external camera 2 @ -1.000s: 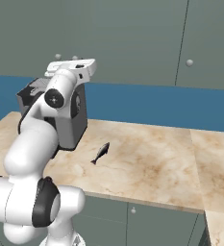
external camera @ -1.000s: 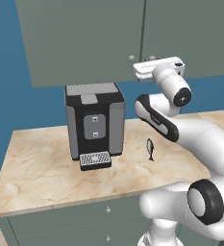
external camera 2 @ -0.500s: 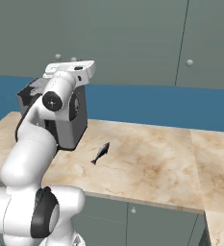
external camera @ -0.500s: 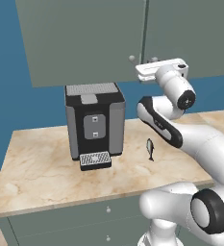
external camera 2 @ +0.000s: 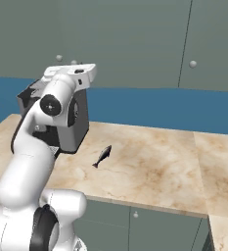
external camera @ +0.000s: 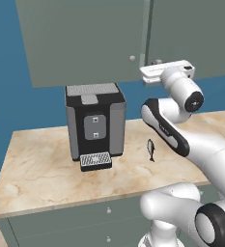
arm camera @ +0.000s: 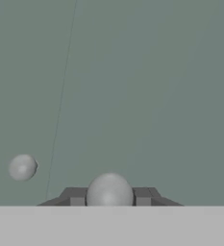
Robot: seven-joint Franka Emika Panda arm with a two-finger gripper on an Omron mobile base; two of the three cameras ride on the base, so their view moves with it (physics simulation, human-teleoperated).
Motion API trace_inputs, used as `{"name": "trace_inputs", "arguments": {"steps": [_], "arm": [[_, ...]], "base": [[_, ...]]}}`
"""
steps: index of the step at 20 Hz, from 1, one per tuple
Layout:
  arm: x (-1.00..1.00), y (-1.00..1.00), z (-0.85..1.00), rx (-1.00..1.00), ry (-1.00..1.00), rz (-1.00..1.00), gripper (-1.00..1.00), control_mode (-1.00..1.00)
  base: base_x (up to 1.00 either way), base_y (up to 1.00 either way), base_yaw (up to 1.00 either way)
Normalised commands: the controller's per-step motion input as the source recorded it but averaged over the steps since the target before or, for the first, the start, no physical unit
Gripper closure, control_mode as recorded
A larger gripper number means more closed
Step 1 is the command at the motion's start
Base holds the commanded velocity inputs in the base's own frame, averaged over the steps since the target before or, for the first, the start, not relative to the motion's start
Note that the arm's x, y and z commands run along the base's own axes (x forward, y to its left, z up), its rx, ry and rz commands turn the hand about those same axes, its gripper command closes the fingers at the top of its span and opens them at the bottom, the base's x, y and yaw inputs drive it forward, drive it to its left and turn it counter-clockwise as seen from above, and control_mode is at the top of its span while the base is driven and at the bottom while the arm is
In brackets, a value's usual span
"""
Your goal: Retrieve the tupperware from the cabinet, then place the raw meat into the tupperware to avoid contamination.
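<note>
Gripper (arm camera: 109,196) clenched on a cabinet knob (arm camera: 109,191); in the hand view the round pale knob sits between the two dark finger tips (arm camera: 74,196), door surface right behind it. Second knob (arm camera: 22,166) off to the side across the door seam, belongs to the neighbouring door. In the left base view the hand is up against the lower edge of the cabinet (external camera: 85,38), at the seam where the two doors meet.

Change over the last second: the arm has drawn the hand slightly back, pulling the held knob and its door outward; right door now slightly open, nothing on the counter has moved. Meaning for the task: grip on the handle looks secured, and the pull to swing the door open is already under way. Tupperware not visible, presumably inside the cabinet, cannot confirm.

Raw meat (external camera: 151,149) is a small dark fish lying on the marble counter (external camera: 41,159), just beside the coffee machine (external camera: 95,120) on its right, untouched, well below the gripper. Drip tray (external camera: 95,160) at the machine's foot. Drawer fronts with small knobs under the counter edge.

No brands, labels or readable writing anywhere; the coffee machine front panel is plain.
</note>
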Motion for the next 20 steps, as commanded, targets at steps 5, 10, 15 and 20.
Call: {"name": "trace_inputs", "arguments": {"steps": [5,10,15,20], "arm": [[-0.36,-0.13,0.12,0.01,0.04,-0.01,1.00,-1.00],[-0.38,-0.15,0.11,0.01,0.04,-0.02,1.00,-1.00],[-0.40,-0.17,0.10,0.01,0.04,-0.03,1.00,-1.00],[-0.40,-0.21,0.09,0.02,0.03,-0.03,1.00,-1.00]], "base": [[0.00,0.00,0.00],[0.00,0.00,0.00],[0.00,0.00,0.00],[0.00,0.00,0.00]]}}
